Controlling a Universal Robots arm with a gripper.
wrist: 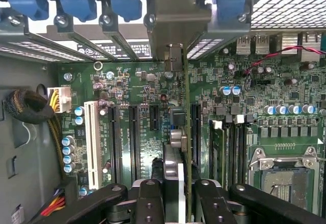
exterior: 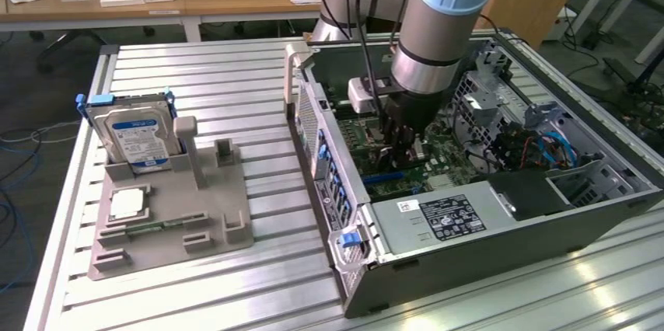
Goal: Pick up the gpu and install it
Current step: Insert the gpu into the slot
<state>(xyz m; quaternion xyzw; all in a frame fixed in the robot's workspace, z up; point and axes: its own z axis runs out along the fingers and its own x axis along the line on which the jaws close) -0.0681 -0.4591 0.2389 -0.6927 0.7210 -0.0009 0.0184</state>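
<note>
Gripper [wrist: 175,193] low inside open computer case [exterior: 353,269], jaws clamped on the gpu [wrist: 186,132]. Card held edge-on, long axis running straight away from jaws toward rear bracket slots, hanging just above motherboard [wrist: 142,91], alongside a dark expansion slot [wrist: 195,132].

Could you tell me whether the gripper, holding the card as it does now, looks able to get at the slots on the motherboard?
Probably yes: the gripper already hangs inside the open case, holding the card edge-on just above the motherboard, with nothing visible between it and the slots.
</note>
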